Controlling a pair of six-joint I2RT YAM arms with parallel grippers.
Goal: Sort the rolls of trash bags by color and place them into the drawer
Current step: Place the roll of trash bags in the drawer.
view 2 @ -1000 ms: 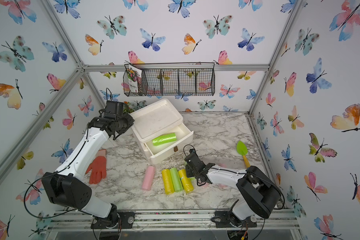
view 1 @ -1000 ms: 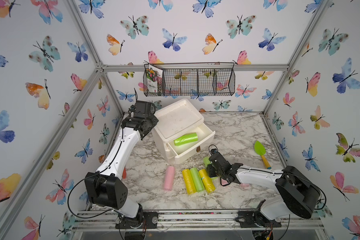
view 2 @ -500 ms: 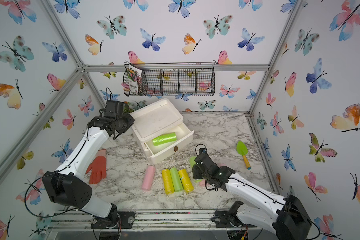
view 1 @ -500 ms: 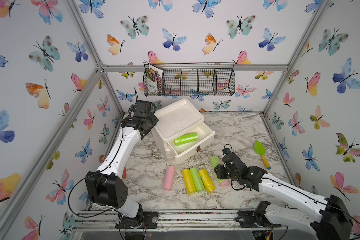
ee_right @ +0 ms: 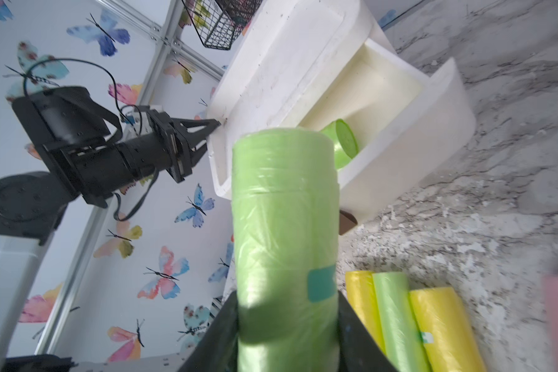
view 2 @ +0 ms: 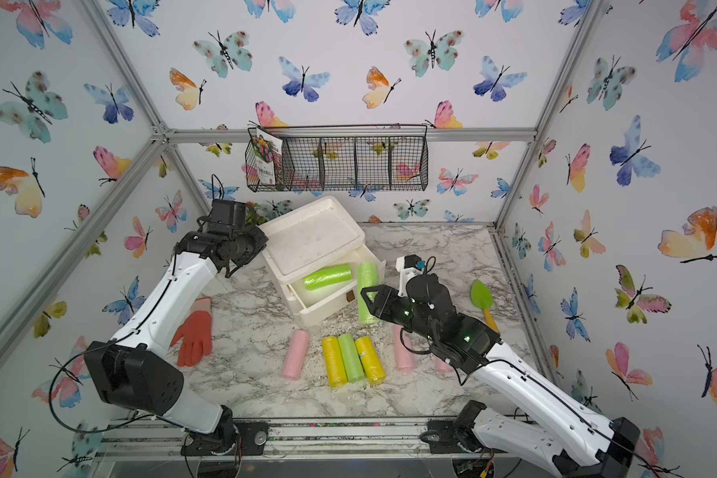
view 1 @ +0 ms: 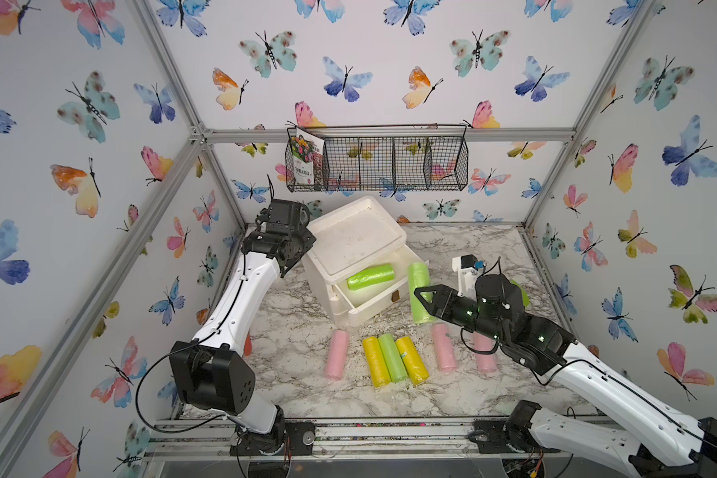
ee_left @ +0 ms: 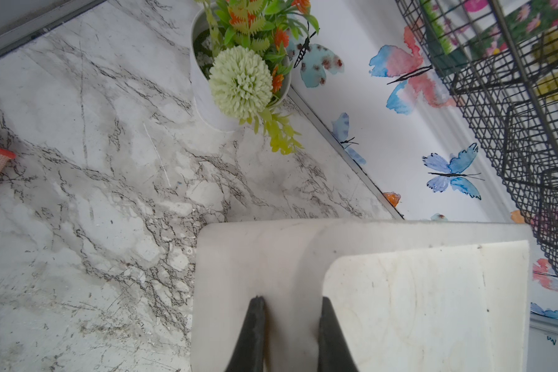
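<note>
Right wrist view: my right end effector (ee_right: pixel 287 325) clamps a green roll (ee_right: pixel 284 225) just beside the drawer (ee_right: pixel 432 128), where its twin (ee_right: pixel 342 145) already lies. Six rolls (view 1: pixel 443 347) lie on the desk (view 1: pixel 290 331) before the drawer: three pink (view 1: pixel 337 354), two yellow (view 1: pixel 375 361), one green (view 1: pixel 393 357). My left end effector (ee_left: pixel 292 302) is at the cabinet (ee_left: pixel 416 306); its grip I cannot tell.

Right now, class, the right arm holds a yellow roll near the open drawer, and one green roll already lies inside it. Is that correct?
Not quite. The held roll between the right fingers is light green, not yellow, as the right wrist view shows. The rest stands: the drawer is open and one green roll already lies inside it.
</note>
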